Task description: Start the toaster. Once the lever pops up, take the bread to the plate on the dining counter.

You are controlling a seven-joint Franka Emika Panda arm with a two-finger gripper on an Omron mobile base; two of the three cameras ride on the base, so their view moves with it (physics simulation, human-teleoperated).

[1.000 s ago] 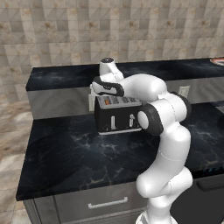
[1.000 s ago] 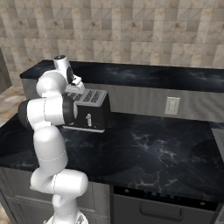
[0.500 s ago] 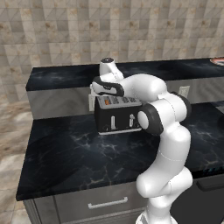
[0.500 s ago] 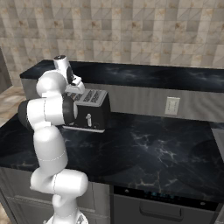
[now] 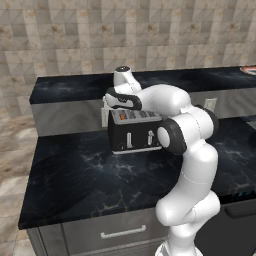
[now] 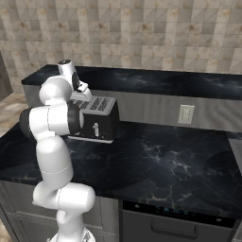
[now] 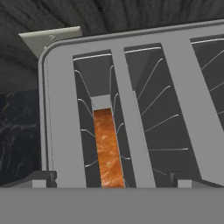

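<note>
The hand (image 7: 111, 178) hangs right above the toaster (image 5: 134, 131), its two dark fingertips (image 7: 38, 178) spread wide, one at each bottom corner of the hand view, gripping nothing. Between them, at six o'clock in that view, sits the bread (image 7: 107, 148): a narrow orange-brown crust edge down inside the leftmost slot of the silver slotted top, wire guides on both sides. The next slot toward three o'clock looks bare.

From the left base view, the black toaster stands on the lower black marbled table (image 5: 85, 175), just in front of the grey panel of the higher dining counter (image 5: 70, 90), which runs across at twelve o'clock. Two pale levers (image 5: 129, 139) show on the toaster's front. The white arm arches over the toaster from four o'clock.

At the far three o'clock edge, on the dining counter, a sliver of reddish rim peeks in: the plate (image 5: 248, 70), well apart from the toaster.

From the right base view, a pale wall outlet (image 6: 186, 114) sits on the grey panel toward three o'clock of the toaster.
</note>
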